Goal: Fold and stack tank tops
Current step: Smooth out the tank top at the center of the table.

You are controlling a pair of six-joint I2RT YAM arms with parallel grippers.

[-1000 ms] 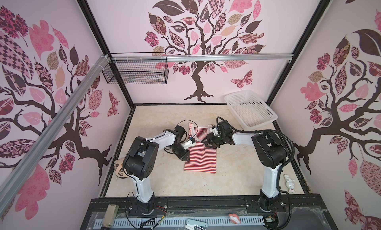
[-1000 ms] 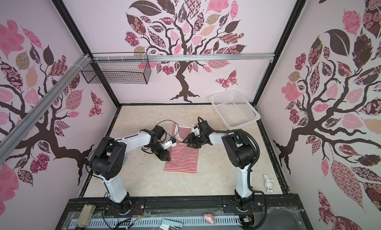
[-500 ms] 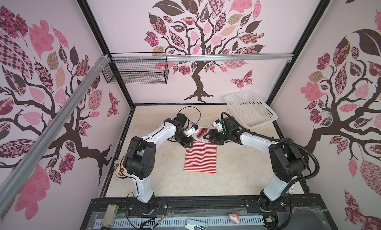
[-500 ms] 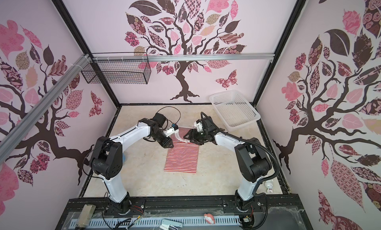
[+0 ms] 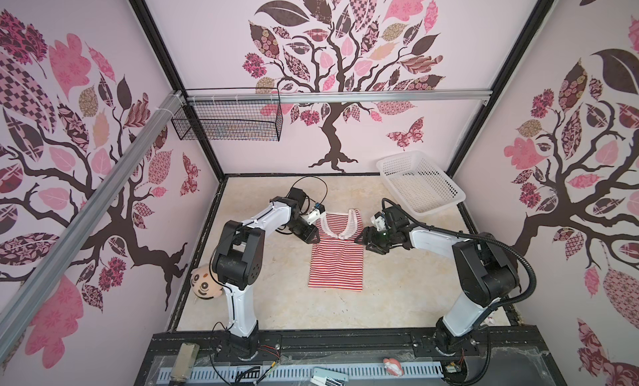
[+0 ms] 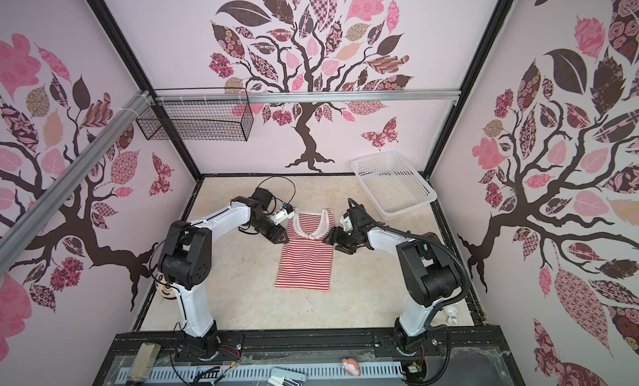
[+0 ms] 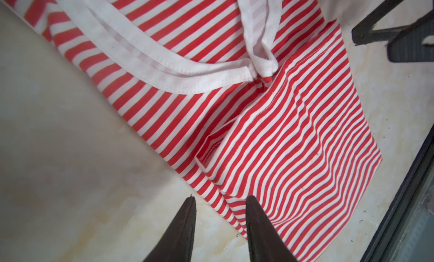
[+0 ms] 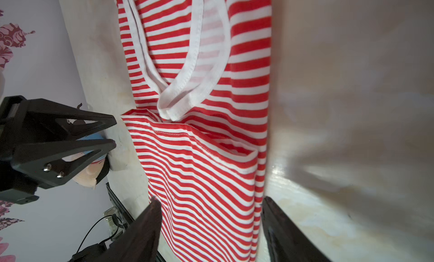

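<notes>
**Fig. A boxed-in robot test cell in a lab, dressed like a room.**
We see a left arm (image 5: 238, 259) and a right arm (image 5: 484, 273) bolted to a black base rail (image 5: 345, 342). Black frame posts (image 5: 515, 55) and an aluminium bar (image 5: 380, 97) enclose a tabletop (image 5: 276, 297). The panel walls carry tree decals (image 5: 332, 138).

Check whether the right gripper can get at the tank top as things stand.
Probably yes: the right gripper is open right at the edge of the tank top, and nothing stands in the way.
</notes>
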